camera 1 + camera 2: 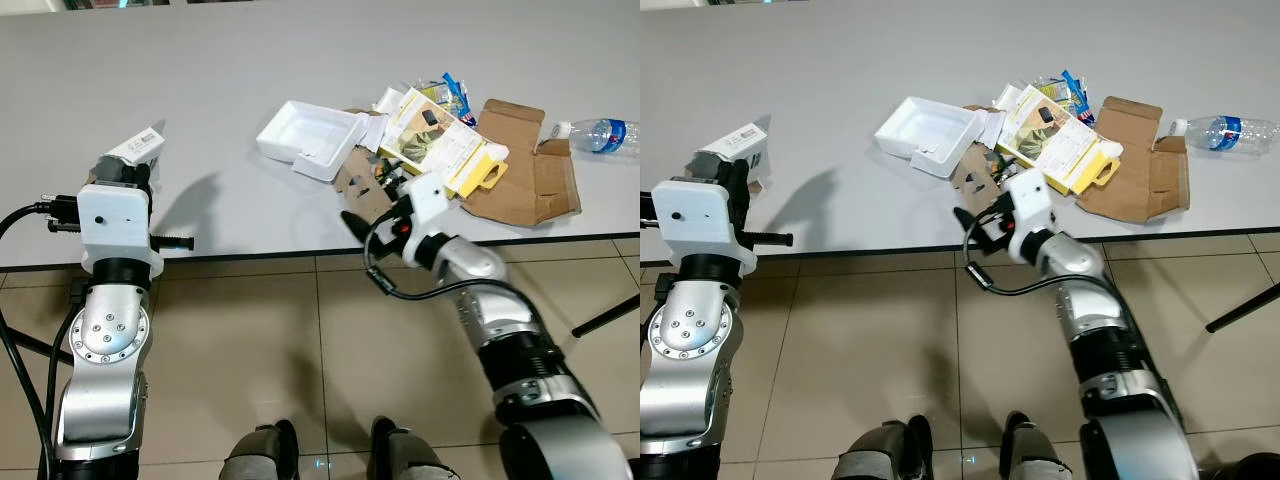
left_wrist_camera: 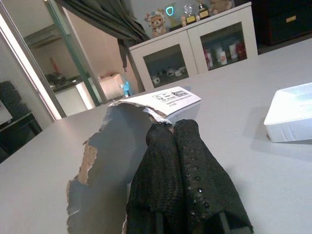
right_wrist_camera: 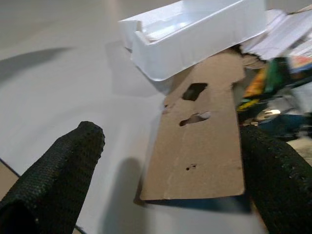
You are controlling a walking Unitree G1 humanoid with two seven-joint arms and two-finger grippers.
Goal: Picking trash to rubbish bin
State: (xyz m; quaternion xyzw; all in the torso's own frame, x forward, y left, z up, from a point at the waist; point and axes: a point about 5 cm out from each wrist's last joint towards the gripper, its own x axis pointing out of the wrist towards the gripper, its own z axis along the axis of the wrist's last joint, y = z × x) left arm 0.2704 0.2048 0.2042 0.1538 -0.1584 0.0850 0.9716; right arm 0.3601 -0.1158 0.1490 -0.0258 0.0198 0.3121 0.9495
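My left gripper (image 1: 133, 172) is raised over the left part of the grey table (image 1: 220, 70), shut on a torn piece of grey card with a white printed label (image 2: 168, 99). A heap of trash lies at the table's right: a white foam tray (image 1: 310, 135), a yellow and white package (image 1: 445, 145), a flattened brown box (image 1: 530, 170) and a plastic bottle (image 1: 600, 133). My right gripper (image 1: 372, 207) is open at the table's front edge, its fingers (image 3: 63, 165) on either side of a brown cardboard strip (image 3: 204, 141) that leans against the tray.
Tiled floor (image 1: 300, 340) runs below the table's front edge, with my feet at the bottom. A black leg of some stand (image 1: 605, 318) crosses the floor at the right. The table's far and left parts are bare.
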